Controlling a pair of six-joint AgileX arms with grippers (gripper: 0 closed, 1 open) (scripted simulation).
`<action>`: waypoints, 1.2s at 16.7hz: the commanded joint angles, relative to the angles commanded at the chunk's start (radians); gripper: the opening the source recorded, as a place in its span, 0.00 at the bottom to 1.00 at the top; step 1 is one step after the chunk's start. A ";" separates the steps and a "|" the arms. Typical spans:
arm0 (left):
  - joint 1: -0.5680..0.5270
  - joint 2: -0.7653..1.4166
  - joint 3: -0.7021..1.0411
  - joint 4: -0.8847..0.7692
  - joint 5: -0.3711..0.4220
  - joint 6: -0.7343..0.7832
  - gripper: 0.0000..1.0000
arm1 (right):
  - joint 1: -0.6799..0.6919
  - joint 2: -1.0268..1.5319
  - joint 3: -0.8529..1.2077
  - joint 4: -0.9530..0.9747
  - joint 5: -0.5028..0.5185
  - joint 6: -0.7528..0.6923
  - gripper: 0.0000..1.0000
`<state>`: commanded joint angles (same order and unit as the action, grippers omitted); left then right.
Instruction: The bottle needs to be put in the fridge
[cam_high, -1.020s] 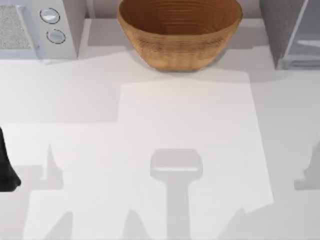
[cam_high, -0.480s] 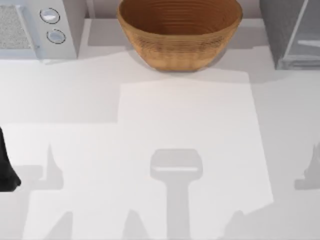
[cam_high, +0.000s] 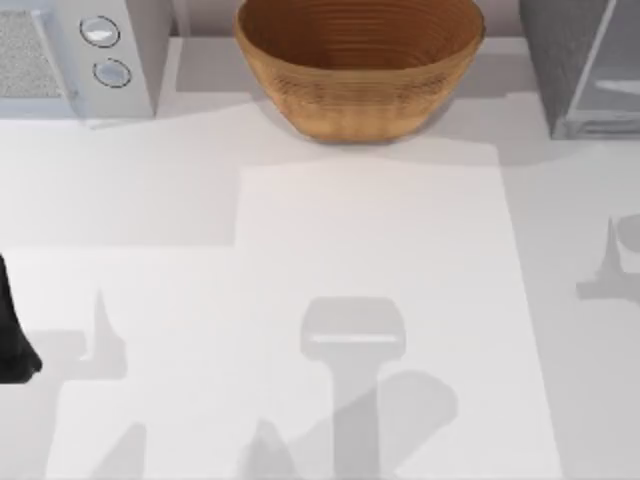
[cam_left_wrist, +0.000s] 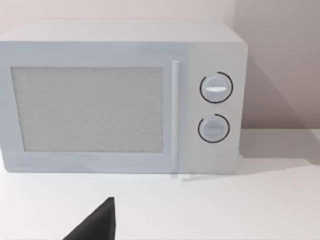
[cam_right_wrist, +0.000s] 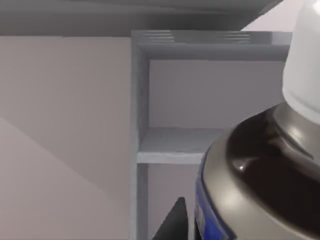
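Note:
The bottle (cam_right_wrist: 260, 170) looms close in the right wrist view, with a dark brown glossy body, a blue label and a pale cap. My right gripper holds it, and one dark finger (cam_right_wrist: 172, 225) shows beside it. Right behind the bottle is the fridge's open grey interior with a shelf (cam_right_wrist: 170, 145). In the top view the fridge (cam_high: 580, 70) stands at the back right corner of the table. My left arm (cam_high: 10, 335) rests parked at the table's left edge.
A big woven tan bowl (cam_high: 360, 65) stands at the back middle. A pale microwave with two round dials (cam_high: 80, 55) sits at the back left, and the left wrist view faces its front (cam_left_wrist: 120, 100). Arm shadows lie on the white table (cam_high: 370, 230).
The right arm's shadow at the table's right edge has moved back toward the fridge, and a new wide shadow has spread over the front middle. The left arm has not moved.

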<state>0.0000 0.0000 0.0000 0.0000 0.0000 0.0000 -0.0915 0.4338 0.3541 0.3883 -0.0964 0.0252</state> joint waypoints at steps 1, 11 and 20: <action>0.000 0.000 0.000 0.000 0.000 0.000 1.00 | -0.013 0.090 0.059 0.066 -0.017 0.004 0.01; 0.000 0.000 0.000 0.000 0.000 0.000 1.00 | -0.138 1.213 0.507 0.614 -0.141 0.014 0.01; 0.000 0.000 0.000 0.000 0.000 0.000 1.00 | -0.188 1.676 0.629 0.740 -0.159 -0.011 0.01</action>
<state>0.0000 0.0000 0.0000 0.0000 0.0000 0.0000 -0.2800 2.1095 0.9833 1.1284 -0.2552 0.0145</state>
